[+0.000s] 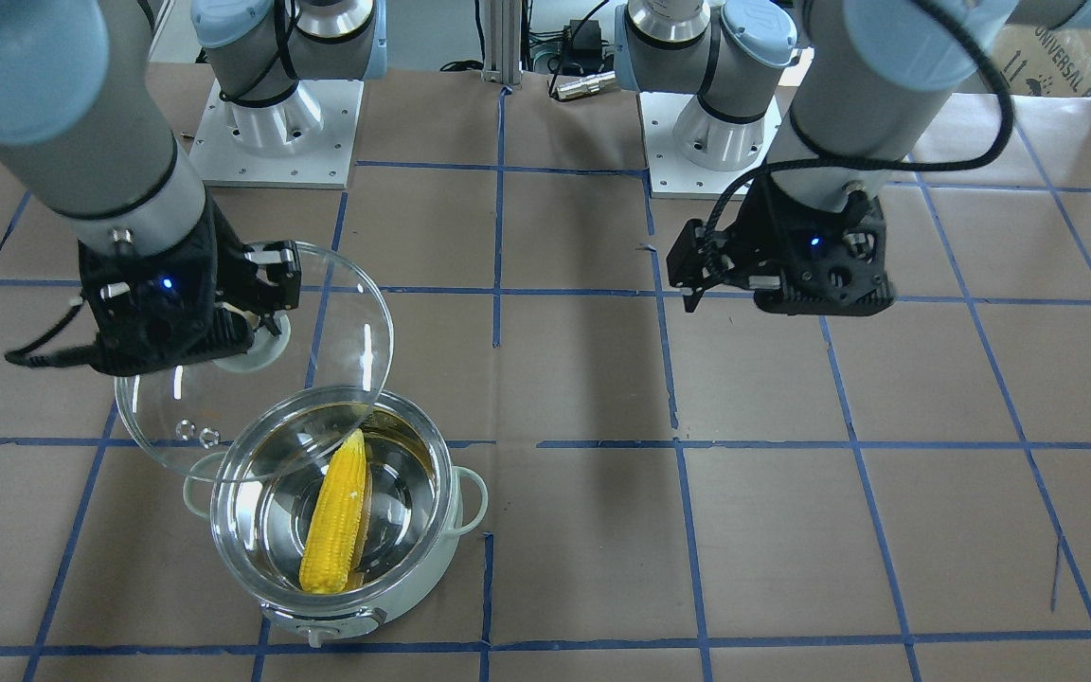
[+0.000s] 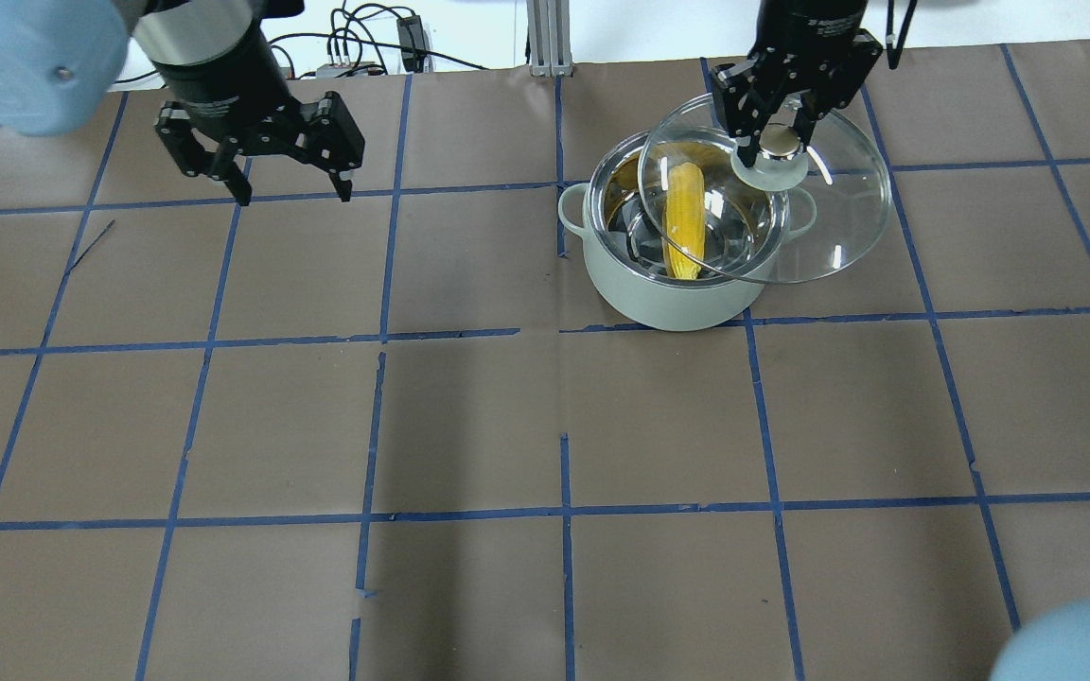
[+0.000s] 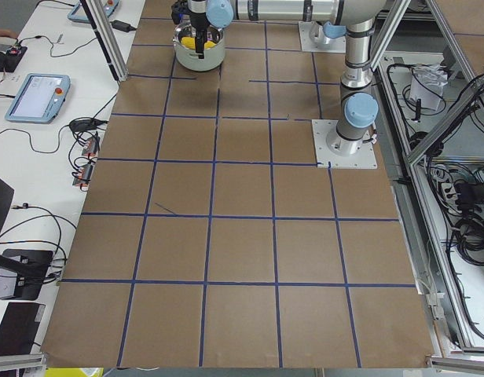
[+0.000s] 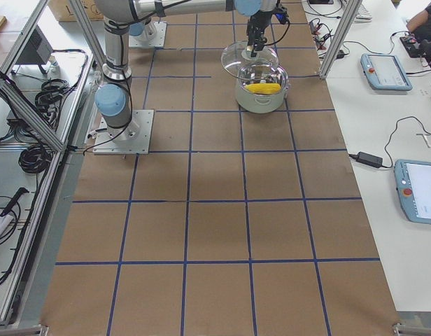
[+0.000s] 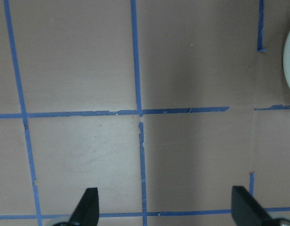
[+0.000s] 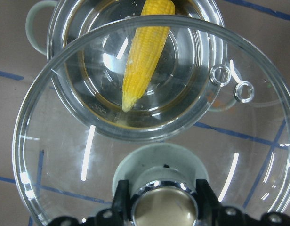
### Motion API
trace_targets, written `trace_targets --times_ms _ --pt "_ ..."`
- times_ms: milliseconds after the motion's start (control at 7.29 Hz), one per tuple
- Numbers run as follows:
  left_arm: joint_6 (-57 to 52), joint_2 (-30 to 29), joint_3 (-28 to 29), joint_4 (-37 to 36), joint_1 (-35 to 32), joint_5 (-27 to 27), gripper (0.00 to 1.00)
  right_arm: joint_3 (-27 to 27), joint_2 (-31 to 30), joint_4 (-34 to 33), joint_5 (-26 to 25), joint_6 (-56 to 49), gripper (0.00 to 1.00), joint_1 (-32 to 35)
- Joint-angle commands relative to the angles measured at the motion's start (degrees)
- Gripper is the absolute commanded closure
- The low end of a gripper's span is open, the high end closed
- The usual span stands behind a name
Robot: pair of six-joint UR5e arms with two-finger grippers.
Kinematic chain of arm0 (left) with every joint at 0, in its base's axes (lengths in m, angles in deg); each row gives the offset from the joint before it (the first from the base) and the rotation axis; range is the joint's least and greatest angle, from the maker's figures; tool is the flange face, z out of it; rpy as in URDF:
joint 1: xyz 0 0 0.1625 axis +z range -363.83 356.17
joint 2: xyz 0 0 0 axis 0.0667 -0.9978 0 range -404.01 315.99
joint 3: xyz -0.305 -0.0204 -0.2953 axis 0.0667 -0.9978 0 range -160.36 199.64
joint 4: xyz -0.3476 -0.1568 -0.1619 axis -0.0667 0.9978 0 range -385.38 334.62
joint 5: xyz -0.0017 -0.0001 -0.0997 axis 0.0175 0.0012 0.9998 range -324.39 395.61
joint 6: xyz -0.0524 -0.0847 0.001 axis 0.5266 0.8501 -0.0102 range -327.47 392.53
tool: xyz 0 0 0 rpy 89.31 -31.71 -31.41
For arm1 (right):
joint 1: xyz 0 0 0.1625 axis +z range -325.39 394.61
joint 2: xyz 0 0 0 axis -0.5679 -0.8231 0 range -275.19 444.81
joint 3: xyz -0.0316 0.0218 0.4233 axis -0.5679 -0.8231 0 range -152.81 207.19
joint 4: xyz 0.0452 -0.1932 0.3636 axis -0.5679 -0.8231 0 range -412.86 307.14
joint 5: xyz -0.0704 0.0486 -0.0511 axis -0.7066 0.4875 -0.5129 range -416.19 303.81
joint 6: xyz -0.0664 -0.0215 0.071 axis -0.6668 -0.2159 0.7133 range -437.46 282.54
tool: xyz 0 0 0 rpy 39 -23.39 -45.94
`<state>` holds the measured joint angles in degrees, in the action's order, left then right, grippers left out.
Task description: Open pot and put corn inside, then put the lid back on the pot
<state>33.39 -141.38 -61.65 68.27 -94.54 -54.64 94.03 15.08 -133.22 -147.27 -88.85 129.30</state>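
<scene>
Clamping right jaws on the knob (image 6: pixel 160 209), holding the lid (image 1: pixel 337 322) tilted, half over the pot (image 1: pixel 384 616), lower left of the front view. Got the corn (image 1: pixel 335 516) lying inside. Left jaws? Wide apart, idle above the counter (image 2: pixel 469 416). Closing step: needs centring, levelling, lowering onto the rim.

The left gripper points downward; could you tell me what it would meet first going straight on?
Likely just the paper-covered table, near crossing tape lines; the open left gripper holds nothing.
</scene>
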Motion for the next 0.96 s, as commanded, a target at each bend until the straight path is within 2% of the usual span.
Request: trace_targets --times_ms 0,411,823 --pt "-1.7 1.5 1.1 3.2 1.2 -1.3 0.00 -5.5 6.6 -0.3 -0.1 0.0 0.55 1.2" --pt "-2.5 1.4 -0.4 2.2 1.3 -1.0 0.00 -5.7 10.7 -4.5 0.0 -0.4 0.55 2.5" --pt "-2.6 -0.1 -0.4 -1.1 1.7 -1.6 0.00 -5.2 12.8 -5.2 0.0 -0.6 0.56 2.5"
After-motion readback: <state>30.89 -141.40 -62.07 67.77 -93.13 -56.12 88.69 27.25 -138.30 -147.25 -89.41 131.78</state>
